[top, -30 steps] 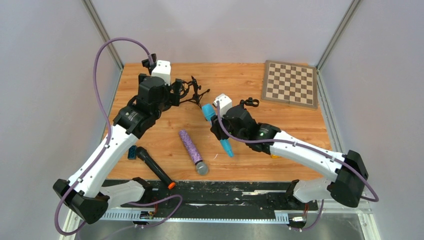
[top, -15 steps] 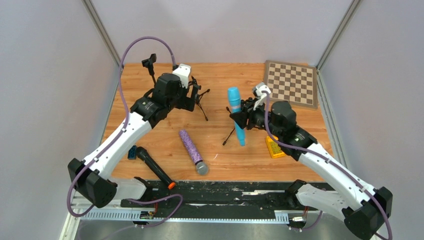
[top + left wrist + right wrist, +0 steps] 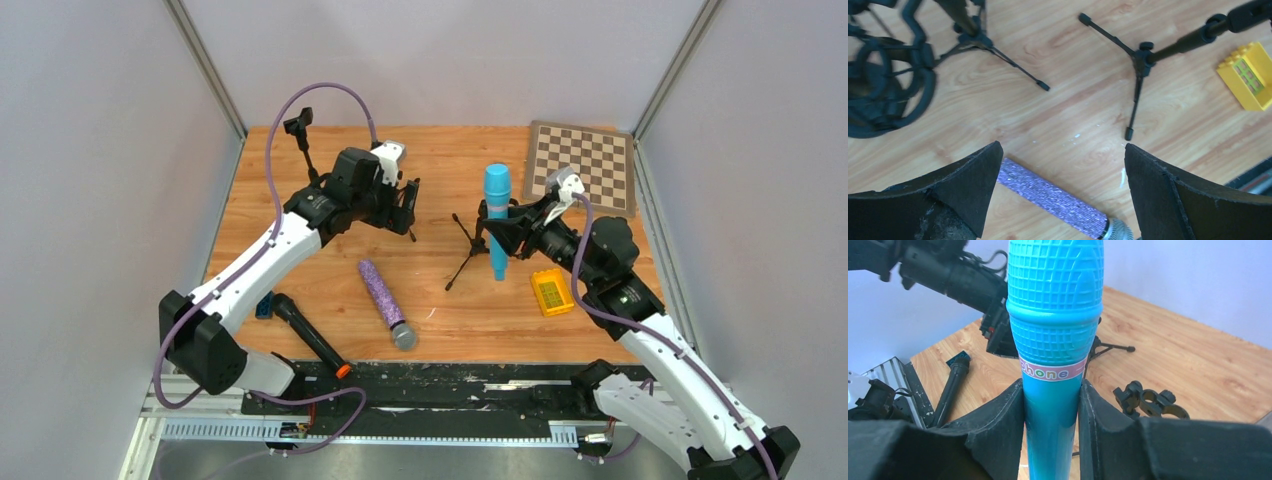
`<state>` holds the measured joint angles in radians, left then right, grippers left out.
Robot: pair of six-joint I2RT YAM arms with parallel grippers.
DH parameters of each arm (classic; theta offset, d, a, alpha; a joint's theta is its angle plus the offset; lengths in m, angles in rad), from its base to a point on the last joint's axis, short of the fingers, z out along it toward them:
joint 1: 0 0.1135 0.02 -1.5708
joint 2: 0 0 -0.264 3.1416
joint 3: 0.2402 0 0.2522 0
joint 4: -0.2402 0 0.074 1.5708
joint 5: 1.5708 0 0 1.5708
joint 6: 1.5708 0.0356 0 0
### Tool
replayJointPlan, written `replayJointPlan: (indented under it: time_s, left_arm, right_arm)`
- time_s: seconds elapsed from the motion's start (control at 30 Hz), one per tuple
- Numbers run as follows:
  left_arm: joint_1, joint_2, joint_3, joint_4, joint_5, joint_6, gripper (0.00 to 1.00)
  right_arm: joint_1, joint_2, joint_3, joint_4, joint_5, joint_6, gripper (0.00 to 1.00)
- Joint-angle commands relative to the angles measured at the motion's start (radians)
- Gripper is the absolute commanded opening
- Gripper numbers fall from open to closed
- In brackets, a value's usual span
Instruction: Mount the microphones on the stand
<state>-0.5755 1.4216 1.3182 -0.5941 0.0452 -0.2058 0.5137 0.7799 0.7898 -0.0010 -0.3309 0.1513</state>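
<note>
My right gripper is shut on the light-blue microphone and holds it upright above the table, mesh head up. The fingers press both sides of its handle. A small black tripod stand stands just left of it, with its clip beside the handle and not around it. The glittery purple microphone lies flat at the centre, under my open left gripper. The black microphone with an orange ring lies near the front left edge. A second stand with a round shock mount is by the left gripper.
A chessboard lies at the back right corner. A yellow block sits under the right arm. A thin stand rises at the back left. A small blue object lies beside the black microphone.
The right arm has swung right and back, lifting the light-blue microphone from tilted to upright. The left gripper has moved right, away from the back-left stand, still open.
</note>
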Motion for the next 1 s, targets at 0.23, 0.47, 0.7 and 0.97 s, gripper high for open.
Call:
replayJointPlan:
  time_s: [0.23, 0.47, 0.7, 0.97]
  left_arm:
    - [-0.006, 0.039, 0.037, 0.047, 0.214, -0.082, 1.0]
    - [-0.007, 0.034, 0.037, 0.047, 0.205, -0.078, 1.0]
    - [-0.006, 0.039, 0.048, 0.047, 0.214, -0.078, 1.0]
    - [-0.006, 0.103, 0.291, -0.023, 0.269, -0.08, 1.0]
  right_arm:
    - [-0.043, -0.013, 0.046, 0.123, -0.084, -0.144, 0.0]
    - [-0.131, 0.018, 0.0, 0.326, -0.259, -0.085, 0.0]
    - [-0.184, 0.052, 0.003, 0.429, -0.265, -0.034, 0.0]
    - [-0.263, 0.109, 0.063, 0.482, -0.295, 0.096, 0.0]
